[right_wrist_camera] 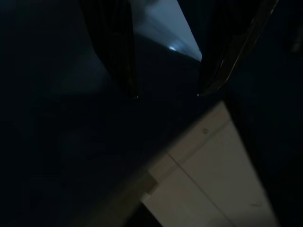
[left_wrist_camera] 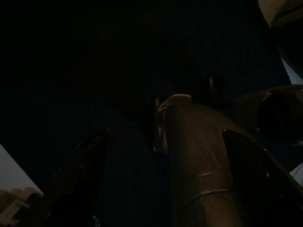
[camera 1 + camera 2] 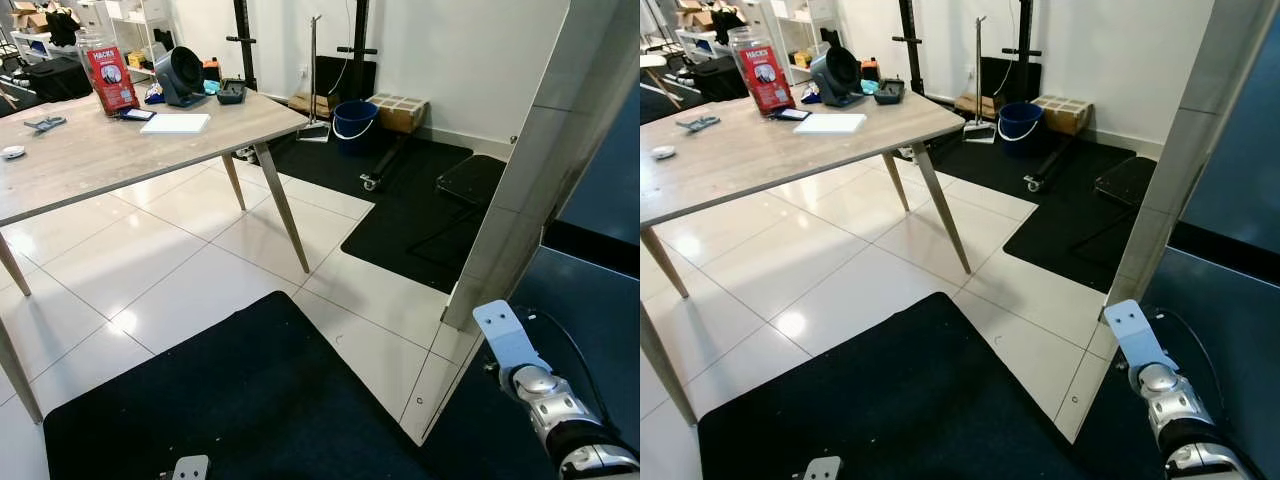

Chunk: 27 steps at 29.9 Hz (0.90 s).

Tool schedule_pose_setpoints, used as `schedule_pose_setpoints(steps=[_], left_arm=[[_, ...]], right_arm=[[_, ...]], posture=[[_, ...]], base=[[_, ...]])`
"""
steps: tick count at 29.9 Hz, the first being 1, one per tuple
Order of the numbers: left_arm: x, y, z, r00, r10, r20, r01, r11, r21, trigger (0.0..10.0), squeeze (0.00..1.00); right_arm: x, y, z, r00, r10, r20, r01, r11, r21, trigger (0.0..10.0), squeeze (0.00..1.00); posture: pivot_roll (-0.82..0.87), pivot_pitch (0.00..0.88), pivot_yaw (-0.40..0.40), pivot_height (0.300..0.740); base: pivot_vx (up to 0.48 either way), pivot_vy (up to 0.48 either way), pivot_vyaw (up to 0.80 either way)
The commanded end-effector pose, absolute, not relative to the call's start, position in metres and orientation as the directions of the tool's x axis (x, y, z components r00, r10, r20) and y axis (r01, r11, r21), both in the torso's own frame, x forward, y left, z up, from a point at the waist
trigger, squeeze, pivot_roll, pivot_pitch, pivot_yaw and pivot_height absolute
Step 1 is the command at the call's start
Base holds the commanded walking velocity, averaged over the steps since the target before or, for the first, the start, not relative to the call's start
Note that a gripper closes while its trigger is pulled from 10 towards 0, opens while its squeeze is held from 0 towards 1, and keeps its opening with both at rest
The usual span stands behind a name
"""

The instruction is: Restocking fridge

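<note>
Robot faces tiled floor, right arm (image 3: 550,400) low beside a tall grey panel (image 3: 535,150), possibly the fridge's side; right gripper (image 1: 165,92) spread, empty, nearer it; goods on the table (image 3: 120,150) lie well off left.

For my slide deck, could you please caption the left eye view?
Silver right arm low beside a grey pillar; wooden table stands across the white tiled floor.
</note>
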<state>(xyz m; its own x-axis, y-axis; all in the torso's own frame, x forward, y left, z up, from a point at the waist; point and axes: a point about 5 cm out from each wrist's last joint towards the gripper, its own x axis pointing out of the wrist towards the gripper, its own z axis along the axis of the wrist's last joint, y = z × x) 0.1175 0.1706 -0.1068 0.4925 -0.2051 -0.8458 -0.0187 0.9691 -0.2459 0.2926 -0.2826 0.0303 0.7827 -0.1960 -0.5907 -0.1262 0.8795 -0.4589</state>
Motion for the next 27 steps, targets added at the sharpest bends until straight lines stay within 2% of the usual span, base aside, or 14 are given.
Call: schedule_pose_setpoints(steps=[1, 2, 5, 7, 10, 14, 20, 21, 22, 27], left_arm=[[0.113, 0.174, -0.108, 0.473, -0.202, -0.858, -0.009, 0.972, -0.234, 10.0, 0.00], [0.113, 0.174, -0.108, 0.473, -0.202, -0.858, -0.009, 0.972, -0.234, 10.0, 0.00], [0.114, 0.174, -0.108, 0.474, -0.199, -0.858, -0.007, 0.973, -0.229, 10.0, 0.00], [0.115, 0.175, -0.107, 0.477, -0.195, -0.857, -0.002, 0.975, -0.223, 10.0, 0.00], [0.116, 0.175, -0.107, 0.479, -0.194, -0.856, -0.001, 0.975, -0.221, 10.0, 0.00], [0.117, 0.177, -0.107, 0.485, -0.180, -0.856, -0.010, 0.977, -0.212, 10.0, 0.00], [0.118, 0.180, -0.107, 0.484, -0.151, -0.862, -0.029, 0.982, -0.189, 10.0, 0.00], [0.118, 0.180, -0.107, 0.484, -0.151, -0.862, -0.029, 0.982, -0.189, 10.0, 0.00], [0.119, 0.181, -0.106, 0.483, -0.146, -0.863, -0.032, 0.982, -0.184, 10.0, 0.00], [0.120, 0.183, -0.106, 0.484, -0.137, -0.864, -0.037, 0.984, -0.176, 10.0, 0.00]], right_arm=[[0.281, -0.257, 0.007, 0.715, -0.028, -0.699, -0.293, 0.895, -0.336, 10.0, 0.00], [0.281, -0.257, 0.007, 0.715, -0.028, -0.699, -0.293, 0.895, -0.336, 10.0, 0.00], [0.265, -0.242, -0.014, 0.643, 0.053, -0.764, -0.384, 0.886, -0.260, 10.0, 0.00], [0.251, -0.235, -0.029, 0.602, 0.047, -0.797, -0.396, 0.885, -0.246, 10.0, 0.00], [0.245, -0.233, -0.034, 0.586, 0.045, -0.809, -0.399, 0.885, -0.240, 10.0, 0.00], [0.218, -0.227, -0.057, 0.520, 0.026, -0.854, -0.421, 0.877, -0.230, 10.0, 0.00], [0.162, -0.232, -0.086, 0.405, -0.066, -0.912, -0.306, 0.930, -0.203, 10.0, 0.00], [0.162, -0.232, -0.086, 0.405, -0.066, -0.912, -0.306, 0.930, -0.203, 10.0, 0.00], [0.140, -0.235, -0.094, 0.345, -0.094, -0.934, -0.282, 0.939, -0.199, 10.0, 0.00], [0.114, -0.237, -0.102, 0.274, -0.115, -0.955, -0.279, 0.941, -0.193, 10.0, 0.00]], posture=[[-0.05, 0.000, 0.022, 0.740], [-0.05, 0.000, 0.022, 0.740], [-0.05, 0.000, 0.022, 0.740], [-0.05, 0.000, 0.025, 0.740], [-0.05, 0.000, 0.025, 0.740], [-0.03, 0.000, 0.020, 0.740], [-0.02, 0.000, 0.018, 0.740], [-0.02, 0.000, 0.018, 0.740], [-0.02, 0.000, 0.017, 0.740], [-0.01, 0.000, 0.014, 0.740]], base=[[0.000, 0.000, 0.00], [0.000, 0.000, 0.00], [0.000, 0.000, 0.00], [0.000, 0.000, 0.00], [0.000, 0.000, 0.00], [0.000, 0.000, 0.00], [0.000, 0.000, 0.00], [0.000, 0.000, 0.00], [0.000, 0.000, 0.00], [0.000, 0.000, 0.00]])
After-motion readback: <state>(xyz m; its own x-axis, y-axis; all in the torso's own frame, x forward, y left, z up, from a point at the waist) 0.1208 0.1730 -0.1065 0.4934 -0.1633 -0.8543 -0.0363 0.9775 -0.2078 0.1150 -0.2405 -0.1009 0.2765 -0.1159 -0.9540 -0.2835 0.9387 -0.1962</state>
